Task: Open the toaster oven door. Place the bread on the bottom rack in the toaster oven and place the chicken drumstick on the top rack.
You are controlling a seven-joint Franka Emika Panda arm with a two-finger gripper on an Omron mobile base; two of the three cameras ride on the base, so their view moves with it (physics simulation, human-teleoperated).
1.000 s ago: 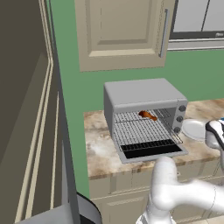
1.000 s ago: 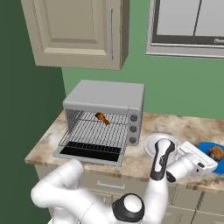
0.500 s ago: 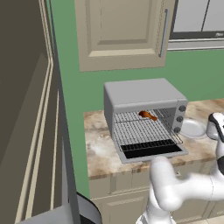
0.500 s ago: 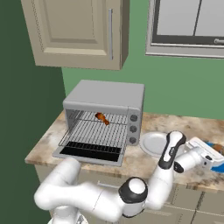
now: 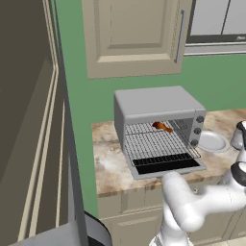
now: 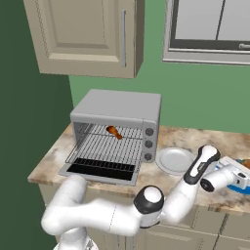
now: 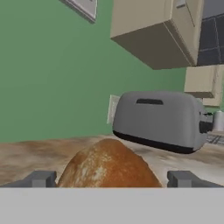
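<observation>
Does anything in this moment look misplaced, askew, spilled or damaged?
Nothing stands out. The boxy grey toaster oven sits square on the counter, its black-glass door folded down flat; the orange-brown chicken drumstick lies on the upper wire rack. The open gripper straddles the crusty tan bread. No spills.

White arm stretched low to the right; pincer (image 7: 111,179) wide open, fingertips (image 7: 40,178) level

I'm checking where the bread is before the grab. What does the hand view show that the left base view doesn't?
Hand view: the bread close up between the open gripper fingertips, and a grey toaster behind it.
Left base view: the toaster oven, its door down, the chicken drumstick on the top rack, a white plate.
Both: the marbled counter and green wall.
</observation>
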